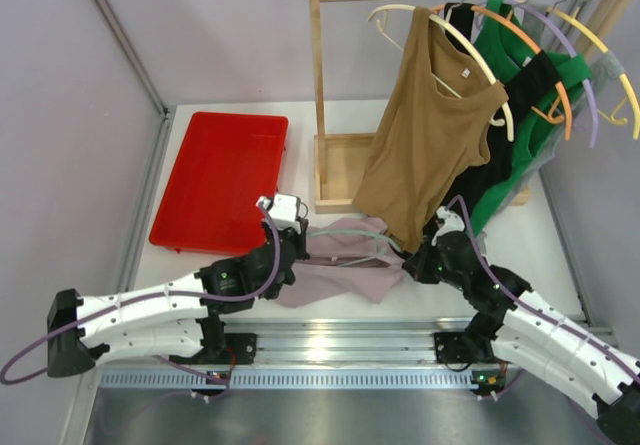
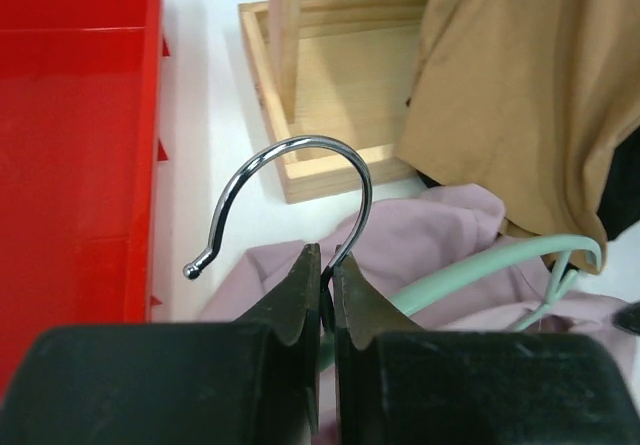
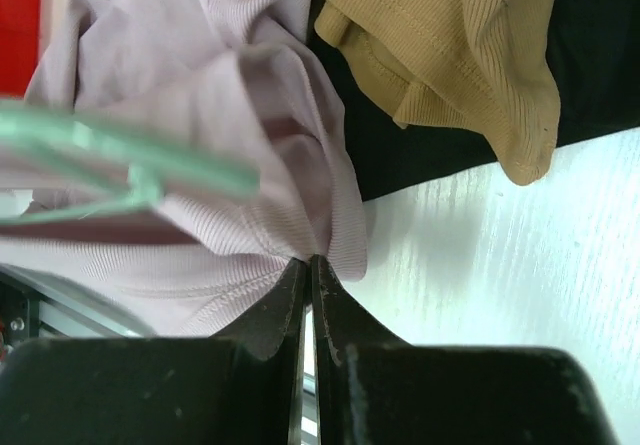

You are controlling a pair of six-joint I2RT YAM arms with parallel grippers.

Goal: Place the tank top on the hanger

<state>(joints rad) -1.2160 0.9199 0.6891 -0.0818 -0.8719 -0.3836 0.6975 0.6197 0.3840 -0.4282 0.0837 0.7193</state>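
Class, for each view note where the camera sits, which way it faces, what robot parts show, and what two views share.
Top external: above, behind the bases, facing down at the table; both arms show.
Left wrist: looks along the left gripper, shut on the hanger by its hook.
Right wrist: looks along the right gripper, pinching the tank top.
Shared: both wrist views show hanger and tank top.
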